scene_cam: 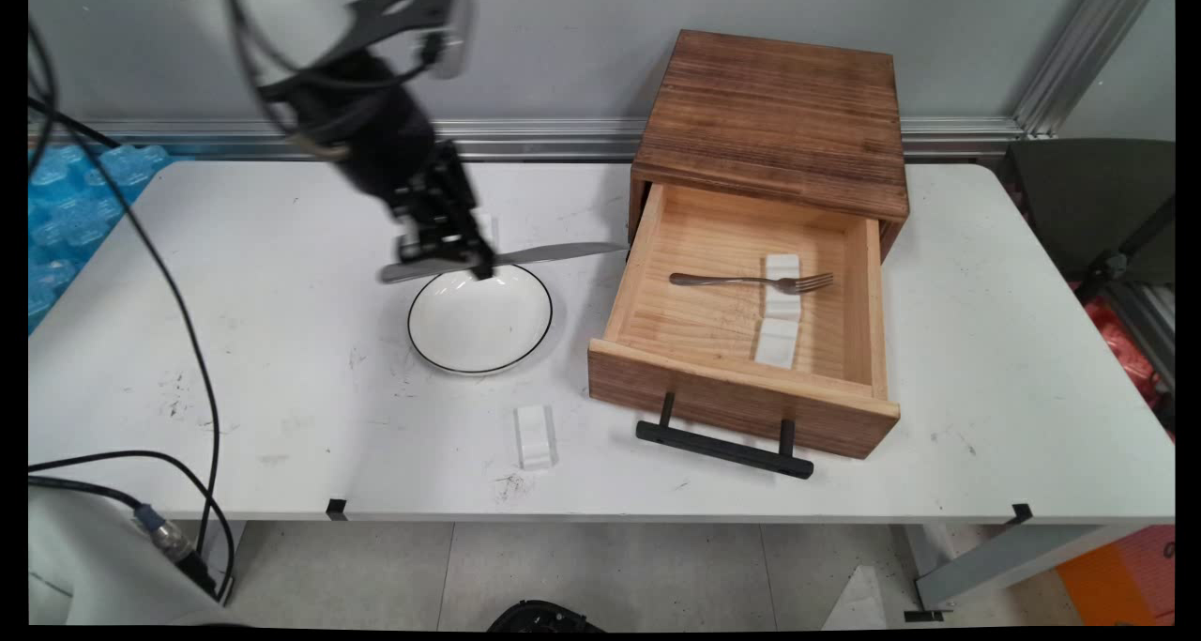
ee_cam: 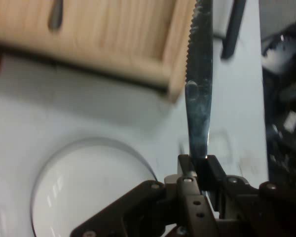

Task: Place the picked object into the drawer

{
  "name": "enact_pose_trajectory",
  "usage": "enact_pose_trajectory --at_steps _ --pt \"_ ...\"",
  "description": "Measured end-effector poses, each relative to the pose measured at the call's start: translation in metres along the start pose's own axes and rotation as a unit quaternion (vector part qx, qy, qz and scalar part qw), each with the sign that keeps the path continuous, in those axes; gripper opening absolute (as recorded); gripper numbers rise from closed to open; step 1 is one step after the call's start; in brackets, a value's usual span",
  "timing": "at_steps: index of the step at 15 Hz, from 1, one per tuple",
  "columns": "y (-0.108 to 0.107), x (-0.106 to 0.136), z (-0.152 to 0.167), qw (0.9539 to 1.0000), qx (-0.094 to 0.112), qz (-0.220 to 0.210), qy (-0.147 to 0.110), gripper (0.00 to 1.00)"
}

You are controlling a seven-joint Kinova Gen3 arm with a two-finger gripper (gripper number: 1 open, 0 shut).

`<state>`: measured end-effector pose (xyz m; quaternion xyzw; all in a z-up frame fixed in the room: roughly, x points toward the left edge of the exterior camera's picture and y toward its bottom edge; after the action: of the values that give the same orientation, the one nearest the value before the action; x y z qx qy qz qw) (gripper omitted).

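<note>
My gripper [scene_cam: 460, 254] is shut on a metal table knife [scene_cam: 554, 253], held level above the far rim of a white plate [scene_cam: 480, 320] with a thin black edge. The blade points right, its tip close to the left wall of the open wooden drawer [scene_cam: 624, 294]. In the hand view the serrated knife [ee_cam: 199, 98] runs upward from between the closed fingers [ee_cam: 190, 170], with the plate [ee_cam: 89, 192] at lower left and the drawer [ee_cam: 153, 69] ahead. A fork [scene_cam: 751, 281] lies inside the drawer across a white holder block [scene_cam: 781, 289].
The wooden drawer box [scene_cam: 774, 111] stands at the back right, its black handle [scene_cam: 722, 449] facing the near edge. A small white holder block [scene_cam: 535, 434] sits on the table in front of the plate. Another white block [scene_cam: 484, 223] shows behind the gripper. Black cables [scene_cam: 188, 341] hang at left.
</note>
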<state>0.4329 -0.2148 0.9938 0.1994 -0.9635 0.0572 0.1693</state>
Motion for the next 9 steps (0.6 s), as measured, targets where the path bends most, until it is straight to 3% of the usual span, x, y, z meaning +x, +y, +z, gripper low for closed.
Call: enact_pose_trajectory --at_steps 4,9 --pt "-0.009 0.053 0.029 0.9994 0.0 0.028 0.019 0.0" --pt "-0.016 0.102 0.074 0.9979 0.002 0.059 0.027 0.0"
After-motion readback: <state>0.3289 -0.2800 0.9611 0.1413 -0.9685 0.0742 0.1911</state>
